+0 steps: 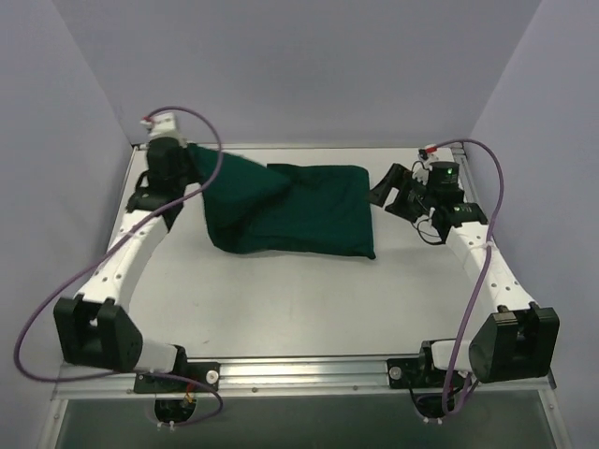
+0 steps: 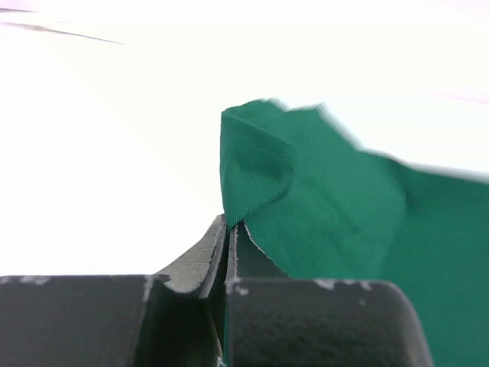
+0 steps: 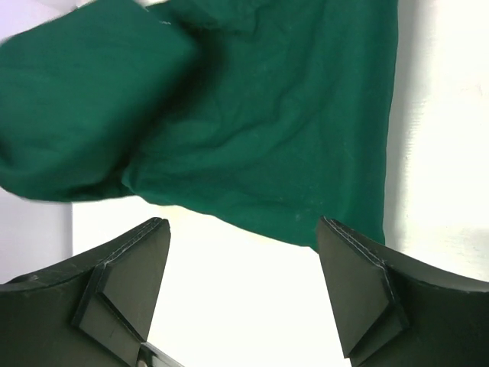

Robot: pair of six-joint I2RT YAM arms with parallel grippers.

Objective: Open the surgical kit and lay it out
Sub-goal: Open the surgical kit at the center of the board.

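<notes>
The surgical kit [image 1: 309, 210] is a dark green cloth bundle lying in the middle of the white table. Its left flap is pulled up and out toward the back left corner. My left gripper [image 1: 190, 157] is shut on that flap's corner. In the left wrist view the two fingers [image 2: 216, 243] press together on the cloth's edge [image 2: 252, 183], which bunches just above them. Just off the bundle's right edge my right gripper [image 1: 386, 187] is open. In the right wrist view the right gripper [image 3: 243, 229] has only bare table in its gap, and the green cloth [image 3: 267, 130] lies beyond its tips.
Grey walls close in the table [image 1: 299, 309] on the left, back and right. Purple cables [image 1: 501, 201] loop off both arms. A metal rail [image 1: 299, 369] with both arm bases runs along the near edge.
</notes>
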